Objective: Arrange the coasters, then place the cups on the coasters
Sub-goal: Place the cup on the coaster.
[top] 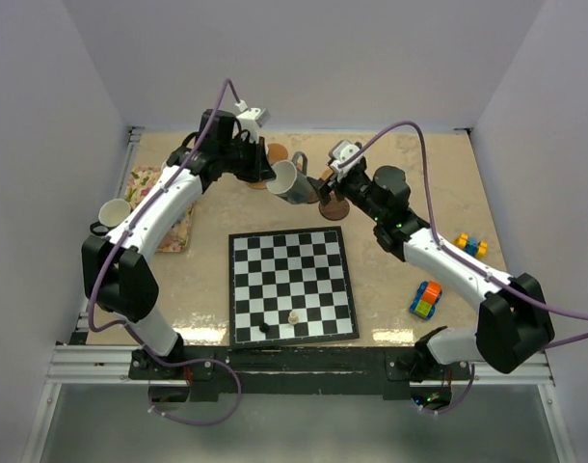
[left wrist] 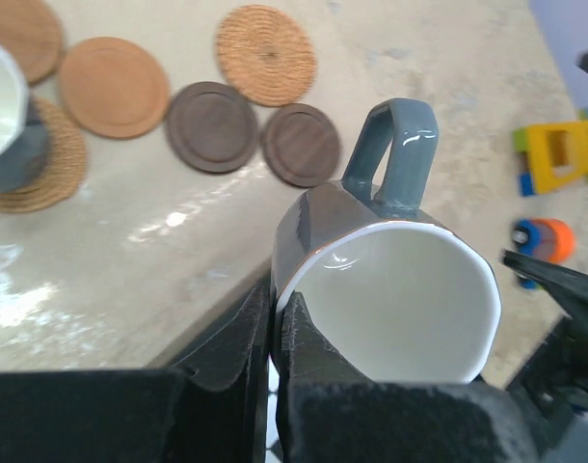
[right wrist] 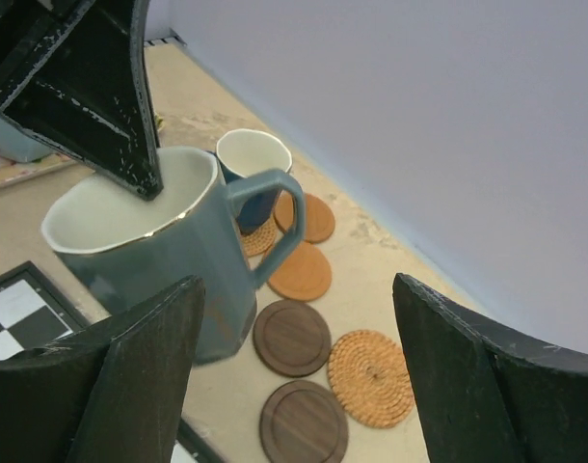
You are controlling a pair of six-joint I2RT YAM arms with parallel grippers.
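My left gripper [left wrist: 275, 307] is shut on the rim of a grey-teal cup [left wrist: 390, 289], one finger inside and one outside. It holds the cup tilted near the coasters, handle away from the wrist. My right gripper [right wrist: 304, 376] stands open just right of that cup [right wrist: 149, 251], touching nothing. Below lie two dark brown coasters [right wrist: 292, 338] [right wrist: 304, 422], a woven coaster [right wrist: 371, 376] and two orange wooden coasters [right wrist: 300, 272]. A dark blue cup [right wrist: 251, 169] stands on another woven coaster [left wrist: 43, 164]. From above, both grippers meet at the held cup [top: 289, 181].
A chessboard [top: 291, 285] with two pieces lies in the middle front. At the left a pale cup [top: 114, 212] stands by a floral mat [top: 169, 227]. A toy car [top: 426, 300] and coloured blocks [top: 470, 245] lie at the right. The back wall is close behind the coasters.
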